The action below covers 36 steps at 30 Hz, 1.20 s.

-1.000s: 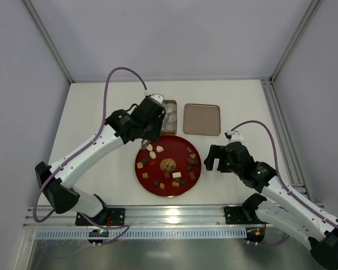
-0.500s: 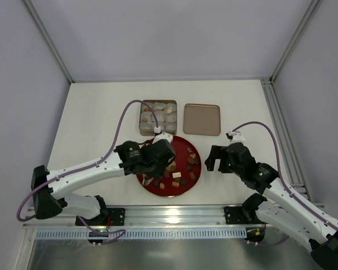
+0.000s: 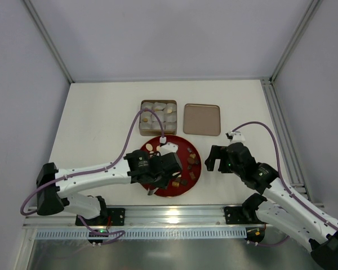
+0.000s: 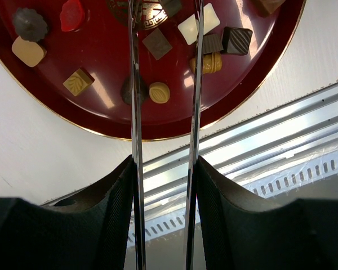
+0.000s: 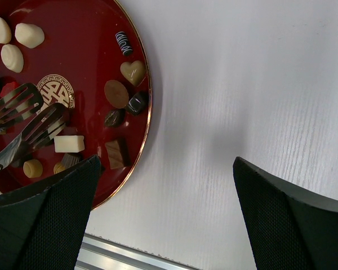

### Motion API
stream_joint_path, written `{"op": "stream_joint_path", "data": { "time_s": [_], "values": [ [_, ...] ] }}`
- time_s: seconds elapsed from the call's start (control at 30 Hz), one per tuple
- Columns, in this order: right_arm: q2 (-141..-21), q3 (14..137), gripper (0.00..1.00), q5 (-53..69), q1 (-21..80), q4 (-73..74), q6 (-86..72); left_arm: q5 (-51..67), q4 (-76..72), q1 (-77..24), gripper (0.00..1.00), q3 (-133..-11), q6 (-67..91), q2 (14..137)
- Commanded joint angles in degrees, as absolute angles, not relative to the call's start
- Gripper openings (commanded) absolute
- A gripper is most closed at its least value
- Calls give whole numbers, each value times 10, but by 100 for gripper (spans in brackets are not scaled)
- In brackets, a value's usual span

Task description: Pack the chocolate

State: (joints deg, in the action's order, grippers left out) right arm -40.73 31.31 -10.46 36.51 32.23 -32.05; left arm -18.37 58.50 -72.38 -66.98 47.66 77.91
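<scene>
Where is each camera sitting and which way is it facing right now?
Top external: above and behind the robot, looking down on the table; left arm and right arm show.
Left wrist: on the left gripper, looking down its fingers and held tongs at chocolates on the red plate, front rail below.
Right wrist: on the open right gripper, looking down at table; both fingers at the bottom.
Shared: all three see the plate; right wrist also catches the tongs' tips.

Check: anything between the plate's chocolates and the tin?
No object lies between: the chocolates sit on the plate right before the open tin, lid aside. Only the left arm's own cable arcs above the tin.
</scene>
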Motion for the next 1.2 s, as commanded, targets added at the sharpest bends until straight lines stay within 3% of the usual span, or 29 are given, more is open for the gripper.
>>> {"op": "stream_joint_path", "data": {
  "time_s": [0.0, 0.53, 1.17],
  "values": [
    [-396, 324, 100, -106, 363, 319, -323, -200, 567, -729, 45, -665, 497, 779],
    [-391, 323, 100, -107, 363, 320, -323, -200, 550, -738, 39, -645, 507, 794],
    [-388, 322, 100, -107, 363, 319, -324, -218, 563, -738, 20, -650, 504, 788]
  ]
}}
